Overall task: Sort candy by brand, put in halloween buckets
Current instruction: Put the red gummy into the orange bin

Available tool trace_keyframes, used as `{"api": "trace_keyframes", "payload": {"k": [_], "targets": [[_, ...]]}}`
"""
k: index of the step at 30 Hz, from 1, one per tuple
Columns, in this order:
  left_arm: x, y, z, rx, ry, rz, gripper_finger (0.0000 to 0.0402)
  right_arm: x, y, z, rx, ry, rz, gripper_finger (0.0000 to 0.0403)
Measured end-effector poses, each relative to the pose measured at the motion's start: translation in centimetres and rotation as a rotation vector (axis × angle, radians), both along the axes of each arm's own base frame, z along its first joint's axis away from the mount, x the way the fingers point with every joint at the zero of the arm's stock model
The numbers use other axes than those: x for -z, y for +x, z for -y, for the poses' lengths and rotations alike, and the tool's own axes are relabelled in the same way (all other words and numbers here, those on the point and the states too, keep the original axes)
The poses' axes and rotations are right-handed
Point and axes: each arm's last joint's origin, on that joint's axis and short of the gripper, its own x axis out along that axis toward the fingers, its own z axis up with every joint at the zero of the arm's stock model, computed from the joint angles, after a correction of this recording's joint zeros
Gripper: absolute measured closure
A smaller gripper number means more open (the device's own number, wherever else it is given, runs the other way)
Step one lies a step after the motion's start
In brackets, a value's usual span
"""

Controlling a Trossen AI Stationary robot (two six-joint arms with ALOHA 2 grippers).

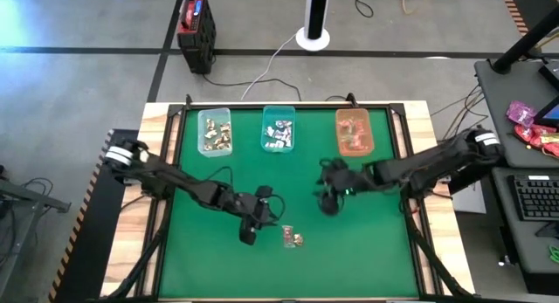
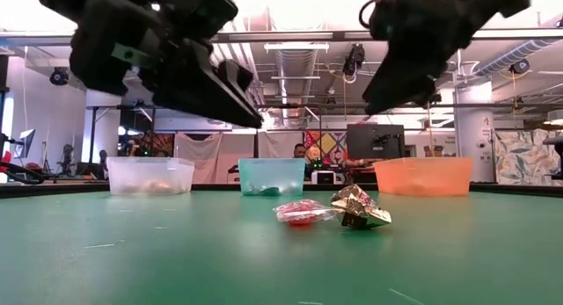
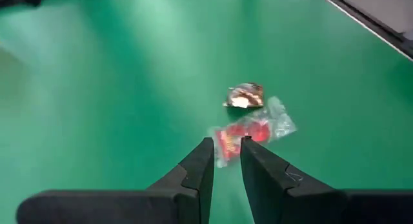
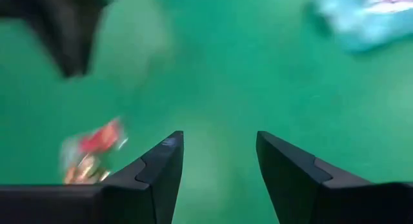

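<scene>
Two candies lie together on the green mat: a red one in a clear wrapper [image 1: 286, 236] [image 2: 302, 212] [image 3: 248, 130] and a gold-brown one [image 1: 298, 241] [image 2: 361, 208] [image 3: 245, 95]. My left gripper [image 1: 249, 235] [image 3: 226, 145] hovers just left of them, above the mat, open by a narrow gap and pointing at the red candy. My right gripper [image 1: 327, 204] [image 4: 219, 143] hangs open above the mat centre, touching nothing. Three bins stand along the far edge: clear [image 1: 214, 131], teal [image 1: 279, 128] and orange [image 1: 355, 133], each with candy inside.
The mat [image 1: 367, 259] is bare around the two candies. Raised black rails frame the table [image 1: 175, 207]. The two arms reach in from the left and right sides, their grippers about a hand's width apart. A keyboard and pink packets sit on a desk off to the right [image 1: 533, 128].
</scene>
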Motion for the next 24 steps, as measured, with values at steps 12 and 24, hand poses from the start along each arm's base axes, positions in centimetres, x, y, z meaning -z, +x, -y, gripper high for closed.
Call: {"api": "trace_keyframes", "payload": {"k": [12,24], "targets": [[2.8,3.2,1.2,0.085,-0.111,0.035,0.0309,0.9,0.0,-3.7,-0.095,0.045,-0.005,0.0218],[4.5,4.7,-0.6,0.114,-0.200,-0.041,0.0246,3.8,0.8,-6.2,-0.197,0.043,-0.085,0.0218]]}}
